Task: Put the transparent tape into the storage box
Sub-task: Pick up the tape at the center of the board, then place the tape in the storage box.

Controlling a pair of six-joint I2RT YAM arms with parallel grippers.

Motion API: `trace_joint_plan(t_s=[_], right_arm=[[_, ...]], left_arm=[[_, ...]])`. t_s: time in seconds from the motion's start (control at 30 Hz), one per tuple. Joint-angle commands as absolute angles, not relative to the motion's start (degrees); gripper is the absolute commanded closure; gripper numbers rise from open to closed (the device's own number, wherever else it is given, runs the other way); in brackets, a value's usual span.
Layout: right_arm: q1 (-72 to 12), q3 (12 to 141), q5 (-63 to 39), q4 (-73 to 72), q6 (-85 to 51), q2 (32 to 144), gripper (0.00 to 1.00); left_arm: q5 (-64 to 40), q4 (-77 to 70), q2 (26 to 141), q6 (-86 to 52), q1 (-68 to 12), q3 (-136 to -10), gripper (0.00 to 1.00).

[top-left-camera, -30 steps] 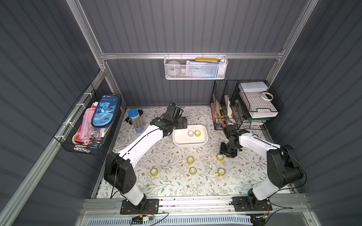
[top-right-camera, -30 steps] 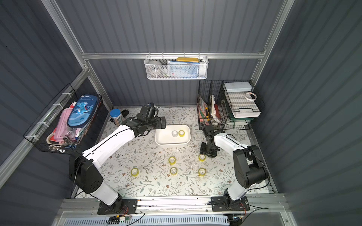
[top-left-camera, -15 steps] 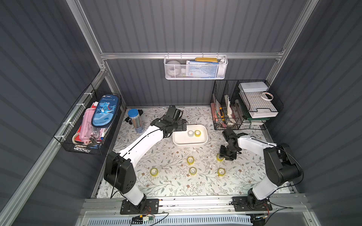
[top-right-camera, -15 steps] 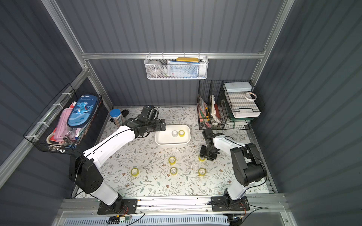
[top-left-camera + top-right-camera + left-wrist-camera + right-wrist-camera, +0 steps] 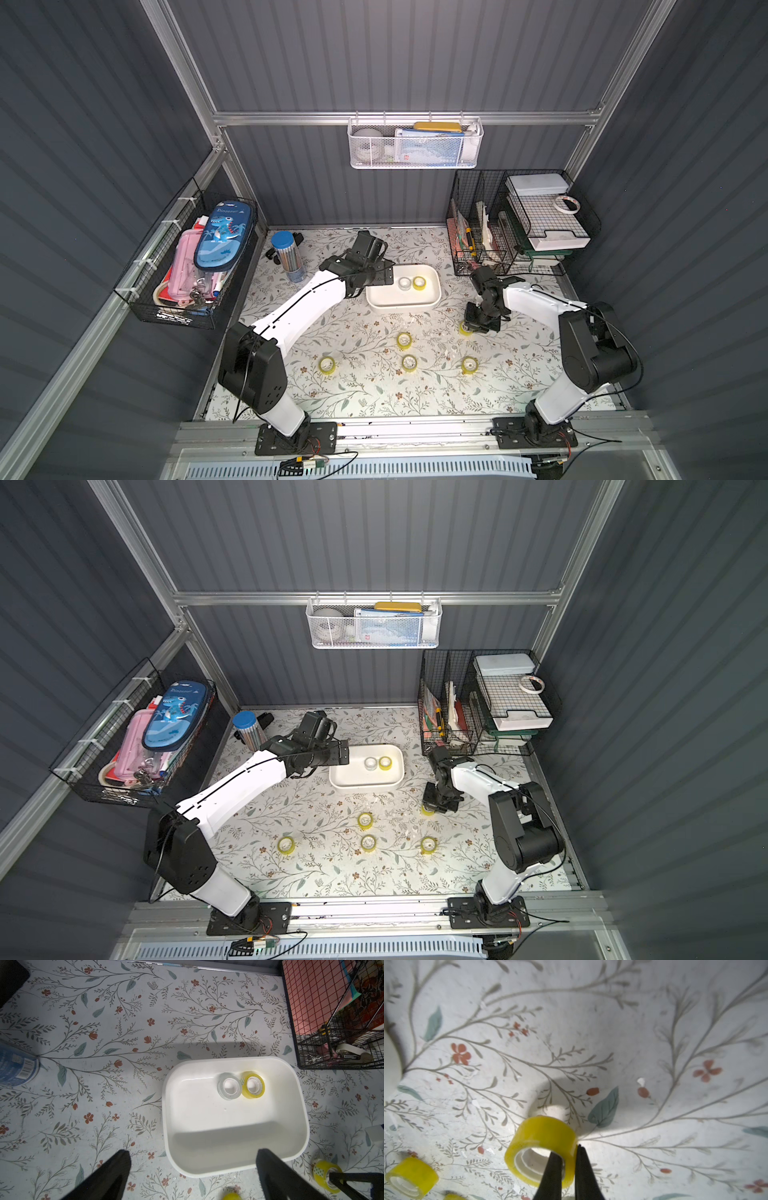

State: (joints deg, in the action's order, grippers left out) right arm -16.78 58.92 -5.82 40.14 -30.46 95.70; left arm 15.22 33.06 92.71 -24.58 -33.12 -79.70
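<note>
**Right gripper clamped on a roll, left gripper wide open at the box**

Right gripper (image 5: 568, 1152) is closed down on a yellow roll (image 5: 542, 1138). One finger is inside the core, the other outside, with the roll wall pinched between them. The roll is hole-up, low at the mat (image 5: 612, 1032); can't tell if it's lifted off.

Around the right gripper:
- The wire rack (image 5: 482, 249) stands close behind its wrist.
- The box (image 5: 403, 305) is well apart, off toward the left arm, with only bare mat between.
- Four loose rolls (image 5: 409, 362) lie on the mat on the robot-base side. The closest roll (image 5: 469, 365) is near the gripper, not touching.

Left gripper (image 5: 192, 1156) has its jaws spread as far as they go and holds nothing. It hangs at the box's end rim, one finger over the rim and the other over the mat.

Ahead of the left gripper, inside the box, a clear roll (image 5: 229, 1086) and a boxed yellow roll (image 5: 253, 1084) lie flat and touching. A blue-capped tube (image 5: 286, 257) stands near its other side, away from the box.
</note>
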Motion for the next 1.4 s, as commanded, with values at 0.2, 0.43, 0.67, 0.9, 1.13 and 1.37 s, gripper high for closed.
trace_joint_plan(t_s=[0.2, 0.43, 0.67, 0.9, 1.13, 1.37], right_arm=[[-19.25, 75.87, 1.89, 49.89, -25.83, 93.33, 1.0], [-24.26, 92.94, 3.81, 53.85, -21.81, 100.0, 1.0], [-30.22, 105.33, -0.06, 54.22, -19.29, 111.07, 1.0], [-35.54, 113.82, -3.52, 50.43, -17.19, 122.05, 1.0], [-37.52, 118.45, -4.53, 46.31, -16.25, 130.6, 1.0], [-38.82, 118.74, -1.85, 41.62, -15.43, 134.4, 1.0]], left_arm=[[16.07, 35.19, 89.93, -25.28, -33.22, -78.37, 0.0], [13.63, 36.71, 89.97, -29.13, -31.24, -75.77, 0.0], [14.84, 37.79, 85.57, -31.28, -28.68, -72.15, 0.01], [15.85, 38.22, 82.18, -31.99, -27.95, -70.16, 0.0], [15.54, 40.08, 82.17, -31.14, -27.88, -71.19, 0.01], [14.92, 40.64, 82.84, -30.48, -27.77, -71.94, 0.01]])
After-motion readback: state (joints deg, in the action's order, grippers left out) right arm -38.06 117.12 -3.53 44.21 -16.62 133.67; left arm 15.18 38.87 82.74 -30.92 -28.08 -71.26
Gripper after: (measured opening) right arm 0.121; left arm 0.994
